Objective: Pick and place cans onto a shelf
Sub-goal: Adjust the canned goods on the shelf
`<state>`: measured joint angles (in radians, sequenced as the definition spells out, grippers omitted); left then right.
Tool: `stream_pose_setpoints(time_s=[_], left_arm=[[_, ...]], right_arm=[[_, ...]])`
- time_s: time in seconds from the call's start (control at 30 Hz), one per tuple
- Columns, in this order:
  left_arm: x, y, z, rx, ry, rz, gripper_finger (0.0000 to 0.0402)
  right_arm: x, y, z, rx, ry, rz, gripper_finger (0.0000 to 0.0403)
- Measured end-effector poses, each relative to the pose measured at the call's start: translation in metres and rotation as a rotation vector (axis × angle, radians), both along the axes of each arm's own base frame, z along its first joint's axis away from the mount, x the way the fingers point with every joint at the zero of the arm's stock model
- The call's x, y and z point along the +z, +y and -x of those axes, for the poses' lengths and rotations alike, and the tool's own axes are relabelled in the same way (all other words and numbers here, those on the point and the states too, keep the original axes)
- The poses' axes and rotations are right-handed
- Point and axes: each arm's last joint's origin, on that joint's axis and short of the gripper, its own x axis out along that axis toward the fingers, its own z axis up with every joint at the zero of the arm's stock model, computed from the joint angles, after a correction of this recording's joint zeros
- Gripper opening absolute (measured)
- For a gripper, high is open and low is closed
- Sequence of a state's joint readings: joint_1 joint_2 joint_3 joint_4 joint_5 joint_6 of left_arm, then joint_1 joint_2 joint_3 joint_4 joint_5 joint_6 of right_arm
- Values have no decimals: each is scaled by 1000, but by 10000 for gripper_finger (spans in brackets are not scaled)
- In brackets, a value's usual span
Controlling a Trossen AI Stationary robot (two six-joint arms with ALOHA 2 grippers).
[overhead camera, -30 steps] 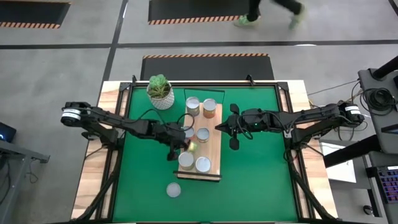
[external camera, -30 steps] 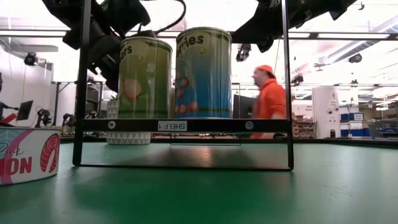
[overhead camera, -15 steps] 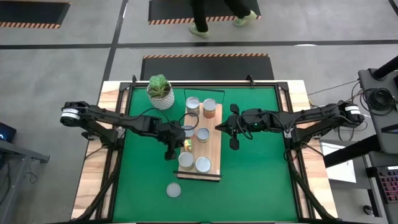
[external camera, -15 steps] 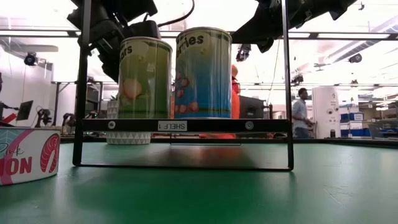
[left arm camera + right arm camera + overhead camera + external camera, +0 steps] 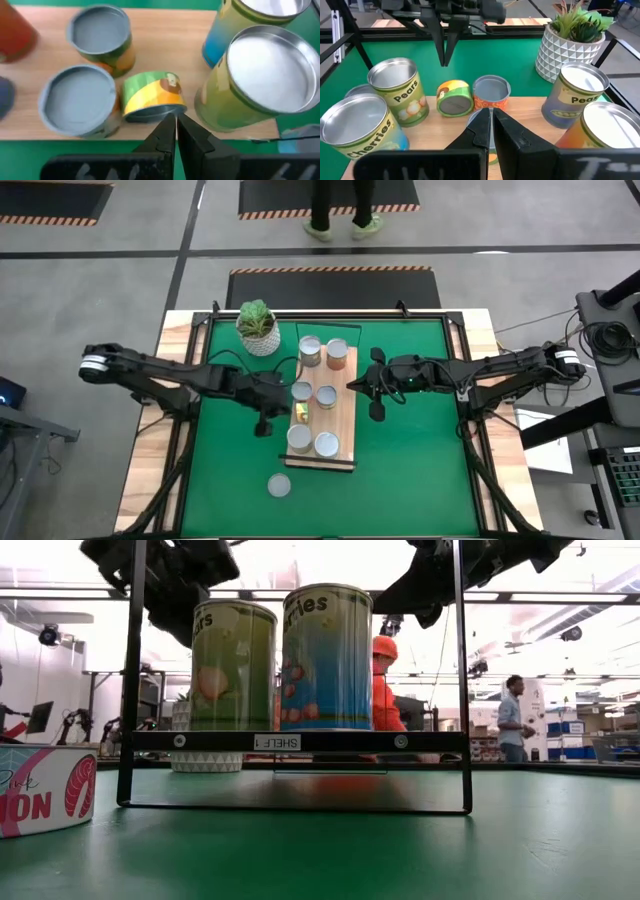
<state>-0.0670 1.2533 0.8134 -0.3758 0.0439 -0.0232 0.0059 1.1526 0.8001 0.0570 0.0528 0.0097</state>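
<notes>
Left gripper (image 5: 264, 423) now back off the shelf (image 5: 345, 415), shut.

Overhead view evenly lit, soft short shadows under arms on green mat (image 5: 420, 460). Low view strongly backlit: ceiling lights blown out, arms up top just silhouettes, mat in foreground blurred, faint sheen. Left wrist view: bright glare on lid of nearest can (image 5: 270, 75), frame edges soft, red can (image 5: 15, 30) smeared. Right wrist view sharp mid-frame, own fingers (image 5: 507, 135) out of focus, nearest tins soft.
</notes>
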Motion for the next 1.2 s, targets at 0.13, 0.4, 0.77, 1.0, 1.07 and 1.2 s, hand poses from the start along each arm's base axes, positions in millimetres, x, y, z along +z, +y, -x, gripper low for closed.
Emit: stream_pose_setpoints(time_s=[0.13, 0.4, 0.77, 1.0, 1.07, 1.2], left_arm=[[-9, 1, 17, 19, -80, -24, 0], [-37, 3, 43, 2, -224, -70, 0], [-63, 5, 59, -96, -379, -247, 0], [-73, 5, 68, -117, -431, -245, 0], [-75, 5, 69, -118, -428, -236, 0], [-75, 5, 70, -111, -433, -227, 0]], right_arm=[[4, 0, -1, -13, -12, -33, 11], [43, -4, -12, -63, 10, -119, 11], [86, -10, -77, -74, 117, -125, 11], [90, -25, -127, 1, 283, -235, 11], [86, -29, -141, 25, 334, -263, 11], [76, -32, -165, 78, 415, -311, 11]])
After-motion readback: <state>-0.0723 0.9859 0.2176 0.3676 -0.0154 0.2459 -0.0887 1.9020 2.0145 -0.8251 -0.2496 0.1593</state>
